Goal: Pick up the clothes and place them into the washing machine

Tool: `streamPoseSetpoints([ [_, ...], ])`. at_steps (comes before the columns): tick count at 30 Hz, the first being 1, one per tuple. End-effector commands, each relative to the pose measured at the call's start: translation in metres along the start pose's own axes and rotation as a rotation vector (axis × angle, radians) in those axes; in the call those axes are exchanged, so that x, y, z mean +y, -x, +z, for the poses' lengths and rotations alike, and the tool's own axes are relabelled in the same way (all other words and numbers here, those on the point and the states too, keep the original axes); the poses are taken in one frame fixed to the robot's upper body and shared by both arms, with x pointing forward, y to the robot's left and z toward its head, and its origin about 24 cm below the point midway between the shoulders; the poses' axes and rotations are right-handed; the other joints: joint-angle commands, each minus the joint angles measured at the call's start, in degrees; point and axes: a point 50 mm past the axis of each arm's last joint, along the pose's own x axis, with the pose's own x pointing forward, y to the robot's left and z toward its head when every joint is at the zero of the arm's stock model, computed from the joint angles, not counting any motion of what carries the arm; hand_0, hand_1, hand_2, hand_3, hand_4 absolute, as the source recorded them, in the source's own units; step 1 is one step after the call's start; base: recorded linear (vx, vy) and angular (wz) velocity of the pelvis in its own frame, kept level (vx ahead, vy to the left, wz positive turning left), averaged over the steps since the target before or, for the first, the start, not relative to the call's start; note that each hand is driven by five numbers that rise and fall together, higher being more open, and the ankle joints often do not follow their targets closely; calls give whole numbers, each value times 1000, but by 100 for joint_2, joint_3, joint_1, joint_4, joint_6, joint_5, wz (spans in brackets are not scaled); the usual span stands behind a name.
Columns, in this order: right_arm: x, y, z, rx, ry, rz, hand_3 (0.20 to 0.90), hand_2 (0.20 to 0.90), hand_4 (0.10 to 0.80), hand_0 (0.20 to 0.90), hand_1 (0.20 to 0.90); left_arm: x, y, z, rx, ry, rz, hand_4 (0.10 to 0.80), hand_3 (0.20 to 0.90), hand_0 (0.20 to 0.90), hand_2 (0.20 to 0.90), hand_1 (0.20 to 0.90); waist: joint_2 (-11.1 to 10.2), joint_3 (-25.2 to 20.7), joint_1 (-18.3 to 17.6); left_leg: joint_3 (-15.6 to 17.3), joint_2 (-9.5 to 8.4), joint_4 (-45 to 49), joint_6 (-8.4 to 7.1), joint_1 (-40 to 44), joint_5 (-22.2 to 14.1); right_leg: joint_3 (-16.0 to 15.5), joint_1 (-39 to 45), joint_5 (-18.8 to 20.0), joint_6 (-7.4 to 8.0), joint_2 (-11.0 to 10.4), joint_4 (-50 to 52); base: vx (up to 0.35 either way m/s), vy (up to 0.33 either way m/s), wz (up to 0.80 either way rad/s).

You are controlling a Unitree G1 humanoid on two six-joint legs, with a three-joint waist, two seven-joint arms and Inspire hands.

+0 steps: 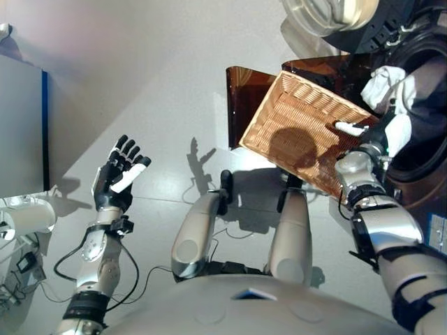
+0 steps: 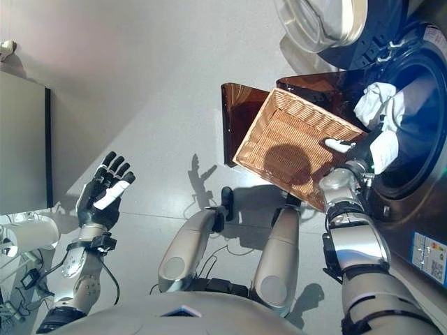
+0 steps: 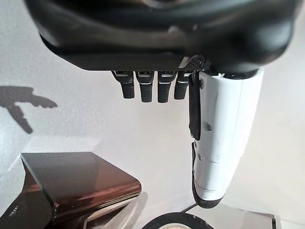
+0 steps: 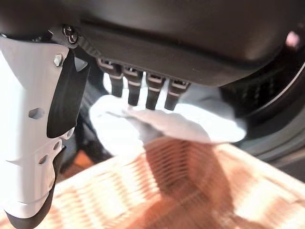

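A white cloth (image 1: 383,83) hangs over the lip of the washing machine's dark drum opening (image 2: 419,118) at the right, partly inside it. My right hand (image 1: 369,138) reaches over the far edge of the wicker basket (image 1: 297,118), fingers straight and thumb out, with the fingertips at the cloth (image 4: 190,125) but not curled round it. The basket's weave is bare where it shows. My left hand (image 1: 120,171) is raised over the floor at the left, open and holding nothing.
The basket rests tilted on a brown translucent stand (image 1: 244,98) right against the machine. The machine's round door (image 1: 328,15) stands swung open at the back right. A grey cabinet (image 1: 21,125) is at the far left.
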Motion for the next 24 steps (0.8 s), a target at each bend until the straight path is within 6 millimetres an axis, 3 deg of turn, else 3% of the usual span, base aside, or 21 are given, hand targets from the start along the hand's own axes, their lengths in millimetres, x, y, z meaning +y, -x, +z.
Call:
streamPoseSetpoints([
  [1, -10, -9, 27, -79, -121, -106, 900, 900, 800, 900, 900, 7, 0, 36, -164, -63, -21, 800, 900, 900, 900, 900, 57, -393, 30, 65, -53, -351, -53, -394, 482, -114, -61, 253, -68, -3, -127, 0, 0, 0],
  [9, -36, -26, 40, -91, -59, -269, 900, 900, 800, 900, 900, 9, 3, 41, -166, -67, -39, 800, 900, 900, 900, 900, 215, -431, 122, 89, -92, -383, -44, -467, 508, -81, -172, 246, -50, -43, -112, 0, 0, 0],
  [15, -57, -36, 36, -70, -41, -356, 900, 900, 800, 900, 900, 9, 4, 35, -142, -61, -34, 800, 900, 900, 900, 900, 292, -416, 121, 92, -89, -312, -47, -539, 498, -77, -243, 205, -57, -43, -15, 0, -1, 1],
  [24, -56, -32, 19, -23, 9, -368, 900, 900, 800, 900, 900, 8, 4, 28, -111, -45, -30, 800, 900, 900, 900, 900, 331, -434, 111, 70, -51, -230, -55, -560, 455, -93, -256, 153, -70, -31, 61, 0, 0, 0],
])
